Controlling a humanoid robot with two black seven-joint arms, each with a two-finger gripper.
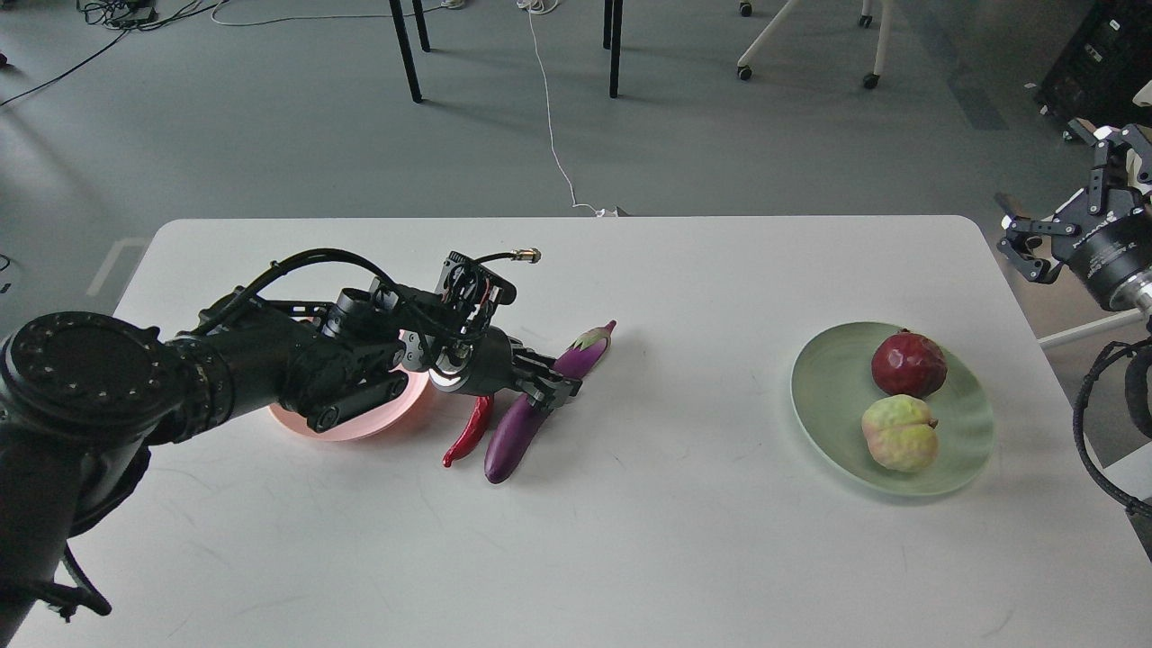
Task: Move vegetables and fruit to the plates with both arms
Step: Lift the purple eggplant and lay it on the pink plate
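My left gripper (pixel 549 390) is closed around the middle of the purple eggplant (pixel 507 438), which lies slanted on the white table (pixel 630 540), stem end (pixel 596 338) pointing up and right. The red chili (pixel 468 434) lies just left of it, its upper part hidden under my wrist. The pink plate (pixel 360 423) is mostly hidden beneath my left arm. The mint green plate (pixel 810 387) at the right holds the dark red fruit (pixel 909 363) and the lumpy yellow-green fruit (pixel 900 434). My right gripper (pixel 1026 241) hangs open and empty beyond the table's right edge.
Table and chair legs (pixel 615 49) stand on the grey floor behind the table. A white cable (pixel 551 135) runs across the floor to the table's far edge. Black equipment (pixel 1102 58) stands at the far right.
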